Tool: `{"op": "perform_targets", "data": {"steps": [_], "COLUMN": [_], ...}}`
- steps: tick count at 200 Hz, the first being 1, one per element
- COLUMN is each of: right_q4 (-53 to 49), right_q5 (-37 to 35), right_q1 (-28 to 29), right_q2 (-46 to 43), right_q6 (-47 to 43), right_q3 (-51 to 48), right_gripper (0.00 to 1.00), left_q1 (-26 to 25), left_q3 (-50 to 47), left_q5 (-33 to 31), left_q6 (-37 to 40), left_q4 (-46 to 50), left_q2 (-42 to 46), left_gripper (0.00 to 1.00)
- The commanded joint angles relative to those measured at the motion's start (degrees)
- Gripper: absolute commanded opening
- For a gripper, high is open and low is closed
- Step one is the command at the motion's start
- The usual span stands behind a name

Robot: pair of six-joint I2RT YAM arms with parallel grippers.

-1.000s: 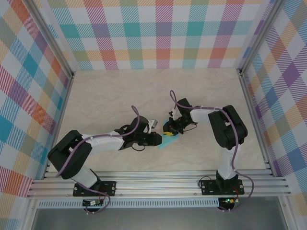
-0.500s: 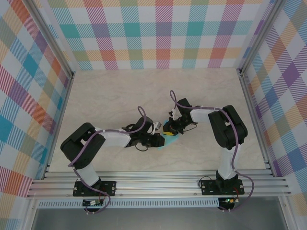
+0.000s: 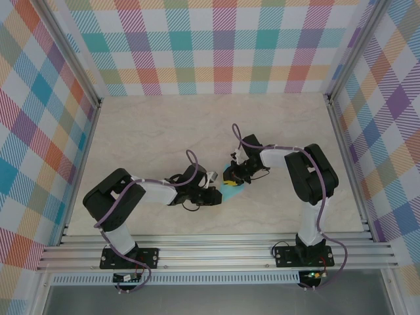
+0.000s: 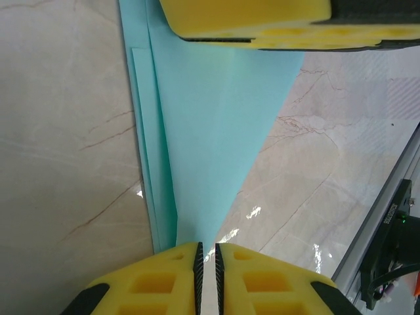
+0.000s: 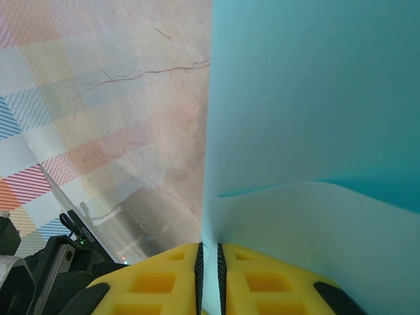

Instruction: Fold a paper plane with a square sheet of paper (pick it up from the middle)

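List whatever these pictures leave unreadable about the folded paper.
1. Top external: paper plane too small, partly under the right tool and left tool; folds unreadable.
2. Left wrist: its far end is covered by the right tool's yellow pad and cut by the top edge.
3. Right wrist: too close; top and right edges cut it, so its outline is lost.
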State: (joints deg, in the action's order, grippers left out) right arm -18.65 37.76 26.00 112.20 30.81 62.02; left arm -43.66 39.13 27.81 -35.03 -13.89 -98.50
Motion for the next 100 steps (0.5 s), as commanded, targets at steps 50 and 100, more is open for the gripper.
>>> {"op": "perform_targets", "data": {"steps": [50, 100], "right_q4": [-2.8, -2.9], "right_q5": [-5.9, -5.8], "right_q1": [0.1, 0.1], "right_q2": [2.8, 2.5], "right_q6": [-0.9, -0.7], "right_q3": [-0.4, -0.2], "right_gripper": [0.17, 0.18], "left_q1": [0.4, 0.4], "left_q3": [-5.8, -4.1], "left_q5": [-3.7, -2.4], "left_q6": [1.9, 0.2], "left_q4": [11.5, 8.9], "left_q2": [4.8, 11.3], "left_gripper": [0.15, 0.15]}}
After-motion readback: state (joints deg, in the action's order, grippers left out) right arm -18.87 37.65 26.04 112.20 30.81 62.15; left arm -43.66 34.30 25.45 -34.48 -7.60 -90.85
